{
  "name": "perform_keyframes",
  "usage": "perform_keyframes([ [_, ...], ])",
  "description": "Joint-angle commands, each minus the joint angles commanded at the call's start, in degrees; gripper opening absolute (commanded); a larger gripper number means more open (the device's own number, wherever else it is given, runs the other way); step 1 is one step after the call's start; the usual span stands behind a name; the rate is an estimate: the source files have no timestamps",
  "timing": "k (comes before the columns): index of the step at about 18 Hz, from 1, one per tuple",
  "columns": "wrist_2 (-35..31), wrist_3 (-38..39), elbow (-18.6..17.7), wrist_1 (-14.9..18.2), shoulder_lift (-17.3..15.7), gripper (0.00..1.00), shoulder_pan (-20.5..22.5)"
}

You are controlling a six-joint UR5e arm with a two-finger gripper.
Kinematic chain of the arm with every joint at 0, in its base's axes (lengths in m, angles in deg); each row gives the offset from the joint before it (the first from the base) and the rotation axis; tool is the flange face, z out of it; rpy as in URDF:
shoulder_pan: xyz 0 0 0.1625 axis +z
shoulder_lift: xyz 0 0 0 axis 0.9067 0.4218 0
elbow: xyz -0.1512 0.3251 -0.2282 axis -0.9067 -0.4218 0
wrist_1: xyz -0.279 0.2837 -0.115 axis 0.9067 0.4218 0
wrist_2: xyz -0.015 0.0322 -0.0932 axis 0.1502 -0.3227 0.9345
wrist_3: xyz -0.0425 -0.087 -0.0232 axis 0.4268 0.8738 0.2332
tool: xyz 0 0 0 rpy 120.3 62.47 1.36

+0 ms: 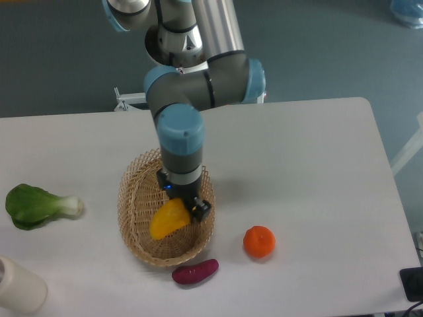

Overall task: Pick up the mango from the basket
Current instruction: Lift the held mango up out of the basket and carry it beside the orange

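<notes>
The mango [166, 220] is a yellow-orange oblong fruit inside the oval wicker basket [134, 221] at the table's middle front. It lies tilted, with its upper right end at my gripper [189, 209]. The gripper points straight down over the basket's right half, and its dark fingers [201, 211] close on the mango's upper end. The arm hides the basket's far right rim and part of the grip. I cannot tell whether the mango's lower end still touches the basket floor.
A round orange [259, 241] sits right of the basket. A dark purple sweet potato [195, 271] lies just in front of it. A green bok choy [36, 205] lies at the left, and a white cylinder [18, 286] stands at the front left corner.
</notes>
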Motion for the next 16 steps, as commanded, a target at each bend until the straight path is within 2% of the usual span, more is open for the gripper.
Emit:
perform_keyframes([
  [5, -2.8, -2.8, 1.4, 0.4, -0.1, 0.45, 3.4],
  [9, -3.3, -3.5, 3.3, 0.3, 1.4, 0.45, 5.7],
  [16, -3.8, -12.0, 4.2, 0.8, 1.8, 0.46, 10.3],
])
